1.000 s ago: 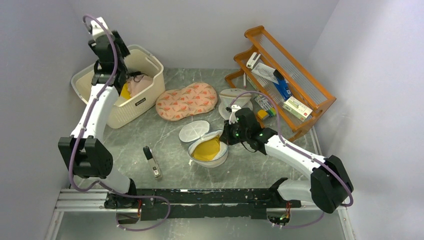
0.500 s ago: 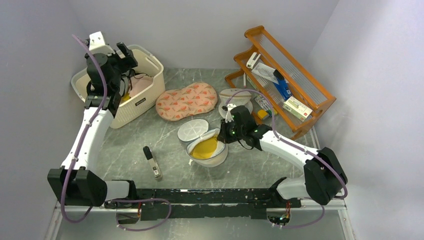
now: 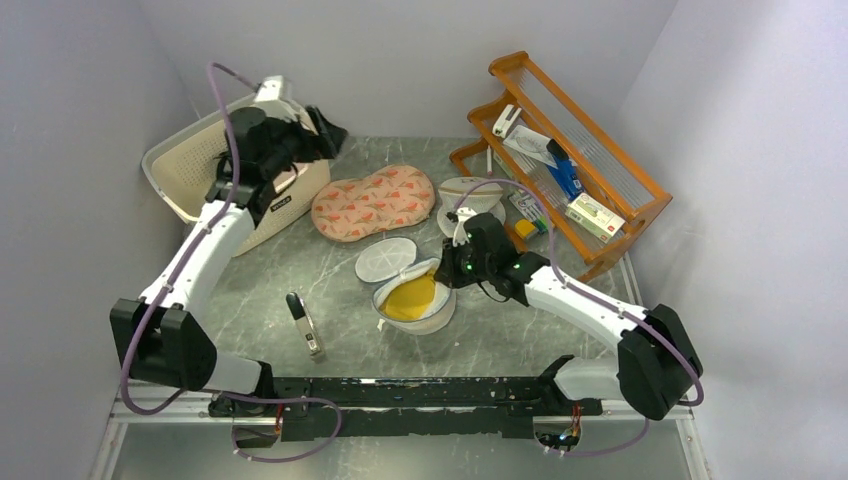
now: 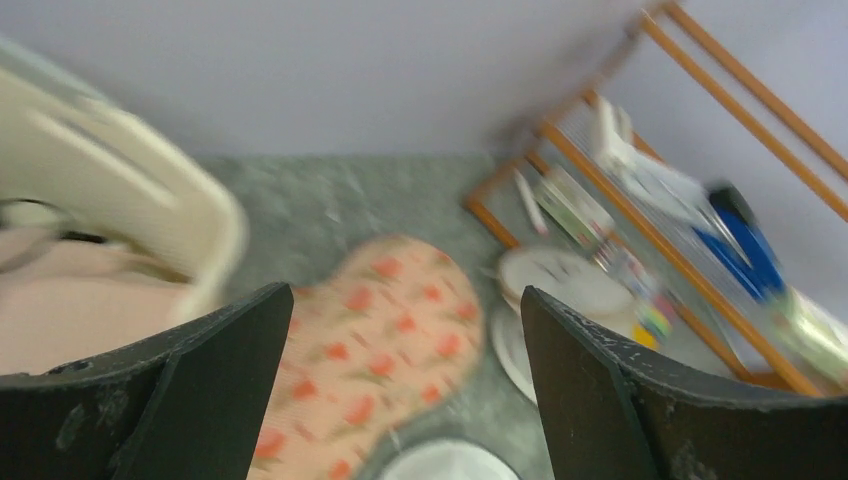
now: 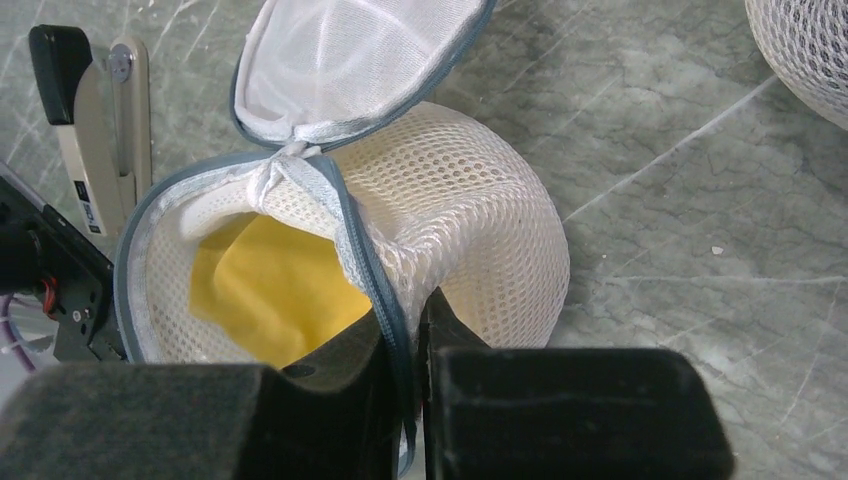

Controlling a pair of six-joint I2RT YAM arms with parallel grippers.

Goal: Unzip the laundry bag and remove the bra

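The white mesh laundry bag [image 3: 432,312] sits open at the table's middle, its round lid [image 3: 386,259] flipped back. A yellow bra [image 3: 411,298] lies inside; it also shows in the right wrist view [image 5: 270,290]. My right gripper [image 3: 446,270] is shut on the bag's zip rim [image 5: 372,275] at its right side, one finger inside the bag and one outside. My left gripper [image 3: 328,135] is open and empty, high over the table's back left by the basket. In the left wrist view its fingers [image 4: 600,390] frame the floral pad.
A cream laundry basket [image 3: 205,150] with clothes stands at back left. A floral pad [image 3: 373,200] lies behind the bag. A white cone-shaped mesh bag [image 3: 468,196] and a wooden rack [image 3: 590,150] stand at back right. A stapler [image 3: 304,323] lies left of the bag.
My left arm has swung right from over the basket toward the floral pad. My right gripper has stayed clamped on the bag's rim.
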